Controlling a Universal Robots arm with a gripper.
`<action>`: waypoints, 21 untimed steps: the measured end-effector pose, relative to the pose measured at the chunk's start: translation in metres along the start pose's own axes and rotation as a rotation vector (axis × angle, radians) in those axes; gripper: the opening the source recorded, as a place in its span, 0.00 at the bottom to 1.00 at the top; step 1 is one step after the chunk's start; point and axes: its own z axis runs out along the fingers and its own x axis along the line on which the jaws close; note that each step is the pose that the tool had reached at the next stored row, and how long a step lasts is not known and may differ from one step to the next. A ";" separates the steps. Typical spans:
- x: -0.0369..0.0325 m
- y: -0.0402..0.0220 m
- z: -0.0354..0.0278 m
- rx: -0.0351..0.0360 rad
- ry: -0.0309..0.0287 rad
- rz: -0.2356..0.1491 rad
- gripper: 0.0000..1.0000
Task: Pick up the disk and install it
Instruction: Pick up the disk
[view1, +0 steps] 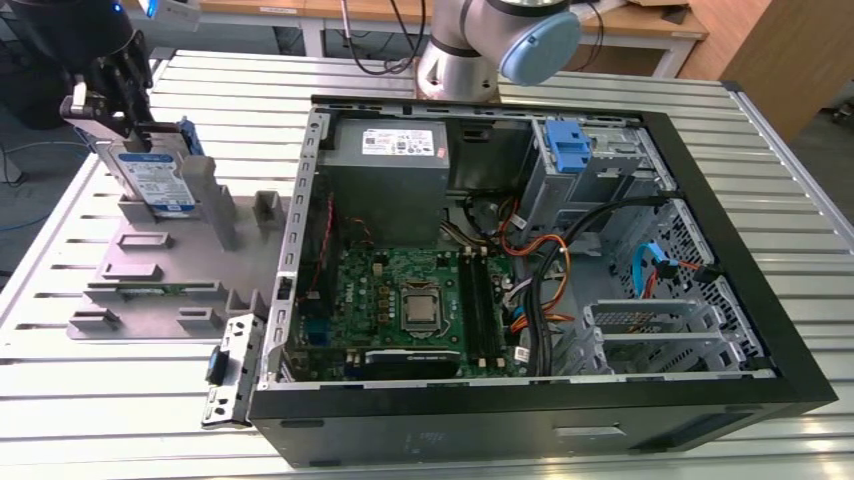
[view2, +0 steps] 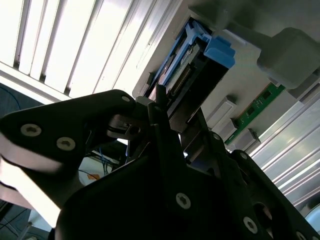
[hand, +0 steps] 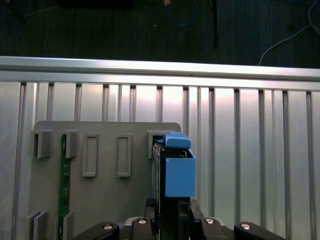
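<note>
The disk (view1: 158, 178) stands on edge at the back of the grey fixture plate (view1: 160, 262), at the exterior view's left. Its white-and-blue label faces the front, and blue carrier rails run along its edges. My gripper (view1: 123, 122) comes down on its top end and is shut on the disk. In the first wrist view the disk (hand: 176, 172) runs out from between my fingers (hand: 192, 212), blue rail uppermost. The second wrist view shows the disk (view2: 197, 62) clamped between the dark fingers (view2: 155, 107). I cannot tell whether its lower edge still rests in the fixture slot.
An open computer case (view1: 747, 250) lies at the exterior view's right, with a motherboard (view1: 400, 300), a grey power-supply box (view1: 387, 150) and a bare blue bracket (view1: 571, 145) in its drive bay. A green memory stick (view1: 147, 291) lies in the fixture. The arm's base (view1: 467, 50) stands behind the case.
</note>
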 end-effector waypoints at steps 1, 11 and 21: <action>0.0000 0.0000 0.0000 0.0000 0.0000 0.000 0.35; 0.0000 -0.0002 0.0001 0.0025 -0.0018 0.036 0.35; 0.0000 -0.0003 0.0002 0.0030 -0.0021 0.041 0.35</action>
